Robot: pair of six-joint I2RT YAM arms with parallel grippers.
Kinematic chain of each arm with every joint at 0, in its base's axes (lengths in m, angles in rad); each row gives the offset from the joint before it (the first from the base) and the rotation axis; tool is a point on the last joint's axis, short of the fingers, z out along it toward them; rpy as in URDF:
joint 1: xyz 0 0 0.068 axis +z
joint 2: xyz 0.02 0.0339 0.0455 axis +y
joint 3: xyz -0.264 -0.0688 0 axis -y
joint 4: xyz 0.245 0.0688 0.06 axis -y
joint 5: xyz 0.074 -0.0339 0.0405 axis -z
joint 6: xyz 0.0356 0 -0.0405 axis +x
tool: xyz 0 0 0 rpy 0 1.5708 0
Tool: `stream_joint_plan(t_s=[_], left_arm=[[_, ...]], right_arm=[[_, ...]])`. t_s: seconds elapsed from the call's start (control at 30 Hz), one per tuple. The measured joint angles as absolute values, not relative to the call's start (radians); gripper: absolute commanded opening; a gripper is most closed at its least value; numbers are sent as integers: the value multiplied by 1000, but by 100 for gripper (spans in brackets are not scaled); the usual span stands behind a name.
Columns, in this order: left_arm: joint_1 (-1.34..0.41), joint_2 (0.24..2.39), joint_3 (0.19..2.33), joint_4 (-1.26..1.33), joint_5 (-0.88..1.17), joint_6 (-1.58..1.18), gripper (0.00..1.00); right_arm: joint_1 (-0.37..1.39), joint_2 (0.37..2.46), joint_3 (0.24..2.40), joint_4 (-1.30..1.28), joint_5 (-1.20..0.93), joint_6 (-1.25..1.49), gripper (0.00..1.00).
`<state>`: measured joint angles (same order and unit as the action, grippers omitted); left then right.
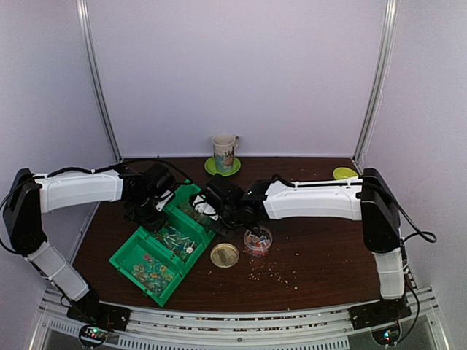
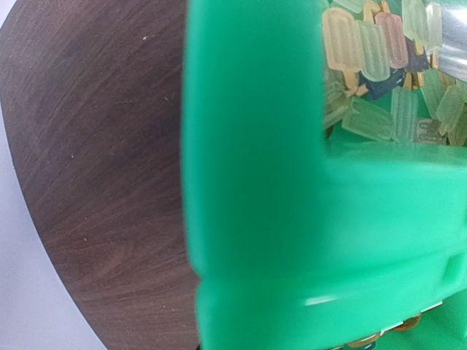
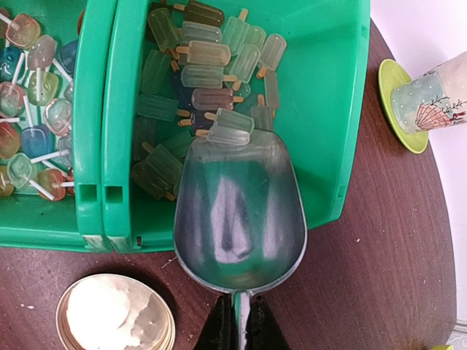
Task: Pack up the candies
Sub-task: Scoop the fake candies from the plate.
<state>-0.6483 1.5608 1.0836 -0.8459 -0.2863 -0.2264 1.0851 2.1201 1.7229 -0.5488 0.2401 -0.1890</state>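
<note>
Candies [image 1: 153, 271] in mixed colours fill the green bin [image 1: 174, 286] seen from above. More sit in the small jar [image 1: 257, 241] beside the tan lid [image 1: 224, 255], and bits lie scattered on the table [image 1: 321, 262]. My left gripper [image 1: 149, 211] is at the bin's far edge.

My left wrist camera shows bin wall, table top and popsicle-shaped candies; I cannot tell whether those fingers are closed.

My right wrist camera shows my right gripper [image 3: 239, 327] clamped on a metal scoop [image 3: 237, 211], its mouth among the popsicle candies.
</note>
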Motion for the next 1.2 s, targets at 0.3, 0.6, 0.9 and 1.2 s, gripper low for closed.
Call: stream_joint_plan(t_s=[0.3, 0.6, 0.9, 1.2], left_arm=[[-648, 1561, 1075, -816, -258, -223, 0], [-648, 1561, 1075, -809, -254, -223, 0], [-647, 1554, 1073, -817, -259, -230, 0], [-647, 1538, 1068, -833, -265, -210, 0]], right_arm=[[1119, 2113, 1662, -486, 392, -267, 0], [1134, 2107, 1617, -415, 422, -258, 0], [1085, 2064, 1568, -372, 225, -76, 0], [1028, 2018, 1501, -302, 20, 27, 0]])
